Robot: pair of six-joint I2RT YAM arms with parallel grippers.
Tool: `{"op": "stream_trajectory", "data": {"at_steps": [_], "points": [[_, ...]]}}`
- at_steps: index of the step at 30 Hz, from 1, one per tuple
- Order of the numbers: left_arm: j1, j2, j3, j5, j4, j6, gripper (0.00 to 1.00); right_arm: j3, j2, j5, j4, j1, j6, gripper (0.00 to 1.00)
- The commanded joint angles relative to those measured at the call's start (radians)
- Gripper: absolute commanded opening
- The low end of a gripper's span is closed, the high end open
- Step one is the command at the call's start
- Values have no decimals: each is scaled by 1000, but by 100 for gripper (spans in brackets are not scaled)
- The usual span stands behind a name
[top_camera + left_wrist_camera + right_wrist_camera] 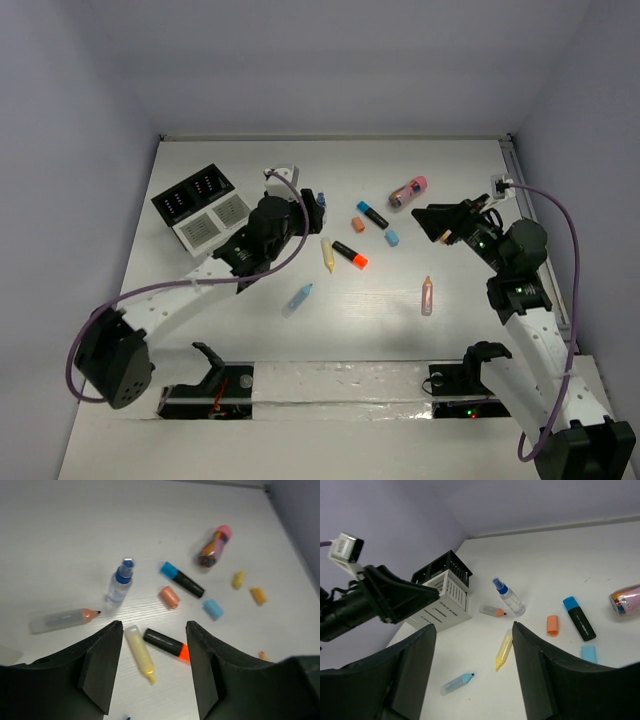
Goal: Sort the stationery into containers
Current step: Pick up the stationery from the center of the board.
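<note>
On the tabletop (pixel 250 330), the organizer (pixel 200 207) sits toward the far left. Nothing that I can see pokes out of its four compartments.

My left hand (pixel 154 627) hovers over the middle of the scatter, partly open and empty. The yellow marker (pixel 140 652) and the orange-tipped highlighter (pixel 167 644) lie just under it. My right hand (pixel 475 627) hangs off to the right, jaws apart, holding nothing.

Every other piece lies loose on the tabletop, apart from the organizer:
- pink tube (pixel 408 190)
- spray bottle (pixel 120 582)
- blue-capped highlighter (pixel 182 580)
- clear stick (pixel 62 620)
- light blue marker (pixel 299 296)
- pink stick (pixel 427 296)
- orange cap (pixel 169 596)
- blue cap (pixel 213 609)

I judge the sort barely begun. About ten pieces lie waiting, none visibly binned, and neither hand has picked one up yet.
</note>
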Motion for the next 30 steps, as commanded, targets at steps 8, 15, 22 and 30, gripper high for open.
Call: {"op": "stream_trajectory", "data": {"at_steps": [8,15,22,30], "points": [[-8,314,179,-146,4,123,59,8,29,-59,39,-5,11,82],[-8,472,297,-178,-18,183,58,5,40,-84,56,-5,20,92],[-8,595,394,-212,-62,203,61,7,43,-92,57,-5,20,97],[1,633,396,-212,-44,211,70,5,57,-104,70,-5,25,97]]}}
